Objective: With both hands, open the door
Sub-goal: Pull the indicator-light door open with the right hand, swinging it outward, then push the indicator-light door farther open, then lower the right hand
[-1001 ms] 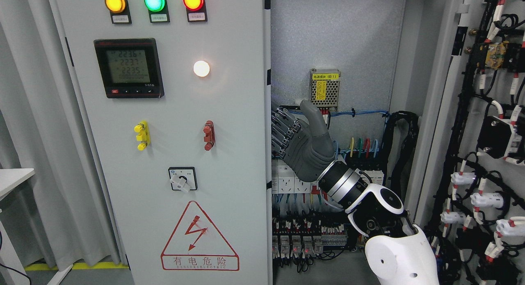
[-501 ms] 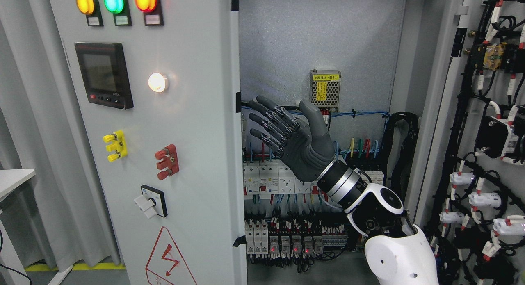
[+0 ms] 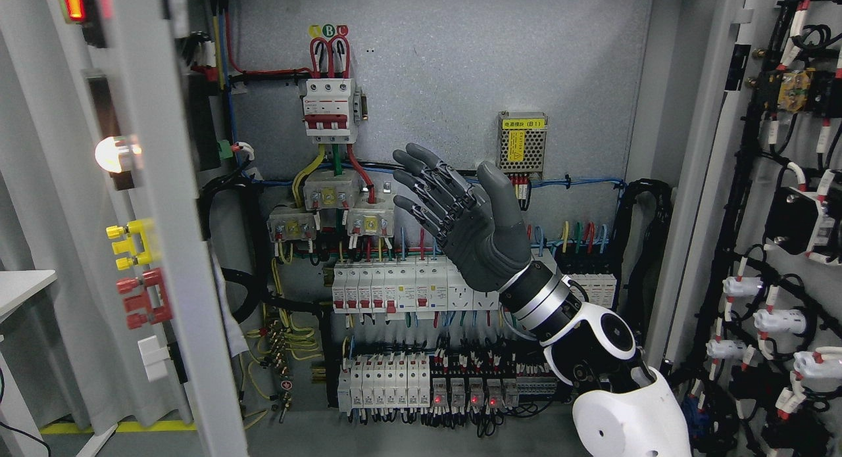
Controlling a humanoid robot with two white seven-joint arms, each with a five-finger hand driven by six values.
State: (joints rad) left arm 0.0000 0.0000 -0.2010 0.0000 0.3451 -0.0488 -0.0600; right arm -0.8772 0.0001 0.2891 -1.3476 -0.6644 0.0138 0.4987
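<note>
The grey left cabinet door (image 3: 171, 246) stands swung wide open at the picture's left, seen almost edge-on, with its lamp, yellow and red switches facing left. The right door (image 3: 776, 214) is open too, its inner side full of black wiring. My right hand (image 3: 447, 194) is raised in front of the cabinet's interior, fingers spread and holding nothing, well clear of the left door's edge. Its arm comes up from the lower right. My left arm is out of view.
Inside the cabinet are a red-and-white breaker (image 3: 331, 108), rows of white breakers (image 3: 388, 286), a perforated power supply box (image 3: 521, 141) and coloured wires. A grey curtain (image 3: 39, 246) and a white tabletop corner (image 3: 20, 289) lie left of the door.
The left door has swung far outward to the left, from nearly shut to wide open. My right hand's fingers left the door edge and now stay spread in the air.
</note>
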